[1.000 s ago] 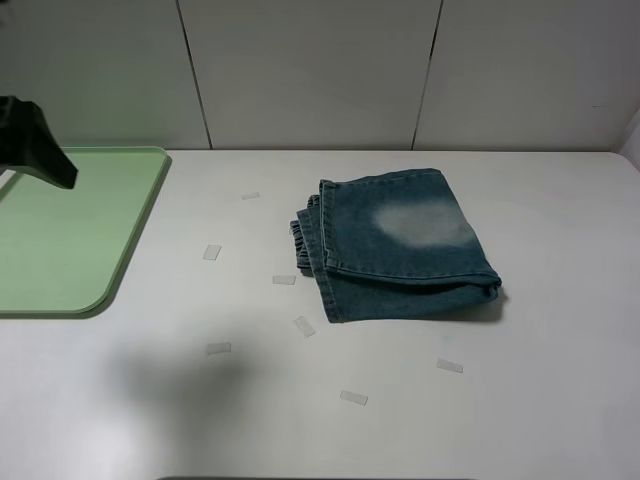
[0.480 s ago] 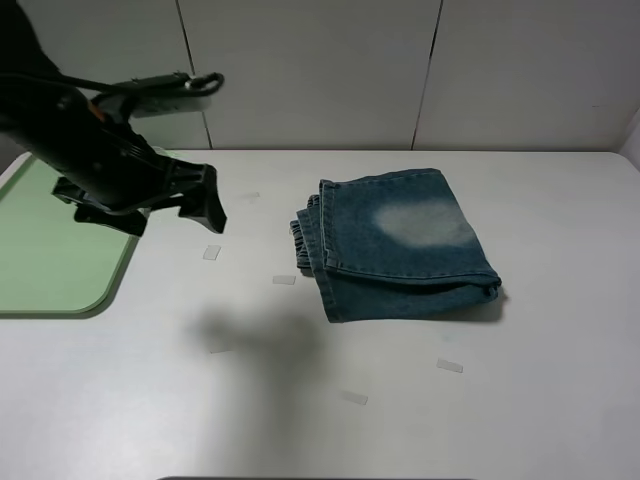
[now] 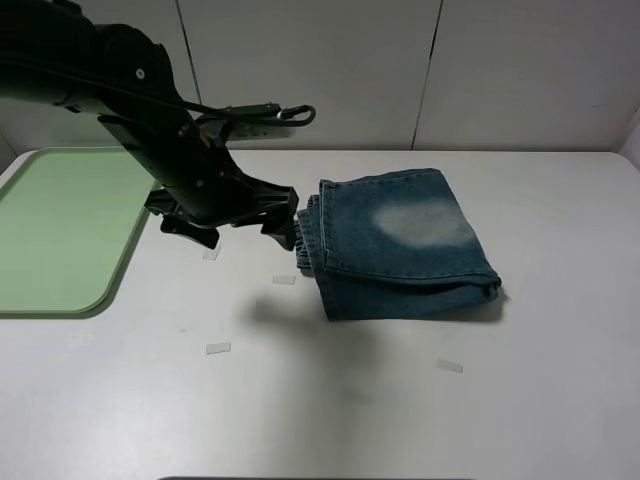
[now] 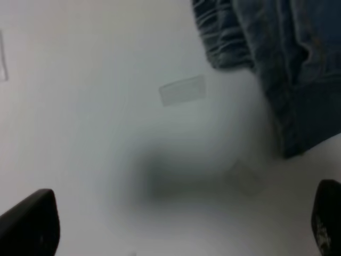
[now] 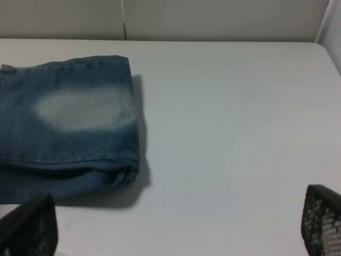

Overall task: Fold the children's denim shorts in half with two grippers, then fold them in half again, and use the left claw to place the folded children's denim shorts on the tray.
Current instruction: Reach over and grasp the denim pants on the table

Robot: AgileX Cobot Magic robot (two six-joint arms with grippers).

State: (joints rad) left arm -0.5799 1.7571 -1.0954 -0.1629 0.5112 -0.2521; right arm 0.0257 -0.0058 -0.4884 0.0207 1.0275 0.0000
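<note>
The smooth white worktop (image 3: 400,420) carries a flat pale green tray (image 3: 60,240) at far left. Right of centre lie the folded denim shorts (image 3: 400,245), a soft rectangle, long axis left-right, gathered waistband leftward. The left end effector (image 3: 238,222) hovers beside that waistband, spread wide, empty. The right end effector (image 5: 176,229) is likewise wide apart, holding nothing.

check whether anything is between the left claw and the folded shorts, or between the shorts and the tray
Nothing visible blocks either path. The left claw hangs open right beside the waistband edge of the shorts. Between the shorts and the tray lie only small flat tape marks on the table.
</note>
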